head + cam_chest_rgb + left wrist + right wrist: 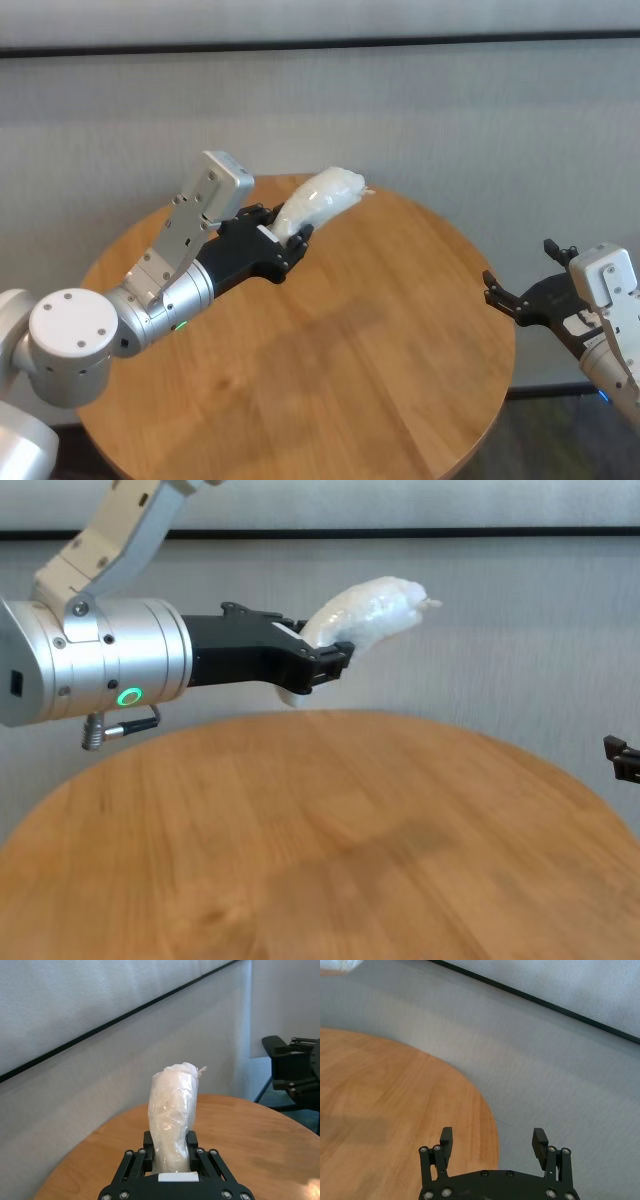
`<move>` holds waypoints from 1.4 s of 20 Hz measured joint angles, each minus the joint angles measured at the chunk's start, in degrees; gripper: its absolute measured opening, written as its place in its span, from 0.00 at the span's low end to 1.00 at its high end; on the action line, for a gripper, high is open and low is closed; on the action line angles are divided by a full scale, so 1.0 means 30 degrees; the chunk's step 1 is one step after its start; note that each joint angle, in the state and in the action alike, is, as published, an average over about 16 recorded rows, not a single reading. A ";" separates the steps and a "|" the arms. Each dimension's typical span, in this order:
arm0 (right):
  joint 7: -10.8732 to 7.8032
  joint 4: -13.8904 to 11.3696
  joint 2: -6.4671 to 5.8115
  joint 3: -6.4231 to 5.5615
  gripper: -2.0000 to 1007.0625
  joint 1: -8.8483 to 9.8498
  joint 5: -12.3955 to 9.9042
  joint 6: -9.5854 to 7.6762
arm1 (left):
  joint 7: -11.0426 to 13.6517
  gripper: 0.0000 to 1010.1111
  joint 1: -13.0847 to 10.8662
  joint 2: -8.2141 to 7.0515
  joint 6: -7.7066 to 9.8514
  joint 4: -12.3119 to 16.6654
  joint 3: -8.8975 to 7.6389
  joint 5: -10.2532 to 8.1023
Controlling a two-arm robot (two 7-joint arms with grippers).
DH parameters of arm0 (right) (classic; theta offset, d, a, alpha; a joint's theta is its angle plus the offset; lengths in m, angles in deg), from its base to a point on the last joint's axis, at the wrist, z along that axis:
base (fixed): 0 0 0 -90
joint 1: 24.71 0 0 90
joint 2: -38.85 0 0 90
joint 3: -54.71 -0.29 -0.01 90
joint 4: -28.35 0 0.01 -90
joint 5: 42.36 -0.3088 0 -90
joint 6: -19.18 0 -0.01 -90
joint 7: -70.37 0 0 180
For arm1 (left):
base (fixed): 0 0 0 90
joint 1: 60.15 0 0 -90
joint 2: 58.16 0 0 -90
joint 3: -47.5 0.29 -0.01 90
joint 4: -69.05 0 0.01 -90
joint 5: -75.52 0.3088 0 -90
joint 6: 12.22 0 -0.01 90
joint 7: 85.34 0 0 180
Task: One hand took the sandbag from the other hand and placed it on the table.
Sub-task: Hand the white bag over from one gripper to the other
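Right now we hold the sandbag [318, 200] in our left gripper [284, 243], jaws clamped on its lower end, so the white pouch sticks up and out toward the upper middle of the head view, well above the table [380, 330]. In the chest view the bag [365, 615] arcs past the fingertips toward the top centre, its knotted tip at the far end, nothing under it but air. Our right gripper [528, 297] waits at the right edge of the head view, just off the table's rim, jaws spread wide and empty; its own wrist view shows both fingers [446, 1139] apart with bare wood beyond. The handover looks not yet begun. To do it well, we judge we should bring the right gripper across to the free upper half of the bag, square its jaws across the narrow width, and close fully before the left lets go. The filling looks soft, so a grip near the middle should stop it drooping or slipping out.
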 joint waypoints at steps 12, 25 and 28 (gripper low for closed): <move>0.0000 0.0000 0.0000 0.0000 0.99 0.0000 0.0000 0.0000 | 0.0009 0.41 0.0109 -0.0303 0.0145 0.0172 0.0449 -0.0198; 0.0000 0.0000 0.0000 0.0000 0.99 0.0000 0.0000 0.0000 | -0.0071 0.41 0.0162 -0.0279 0.0277 0.0080 0.0440 -0.0175; 0.0000 0.0000 0.0000 0.0000 0.99 0.0000 0.0000 0.0000 | -0.0064 0.41 0.0161 -0.0274 0.0262 0.0079 0.0429 -0.0177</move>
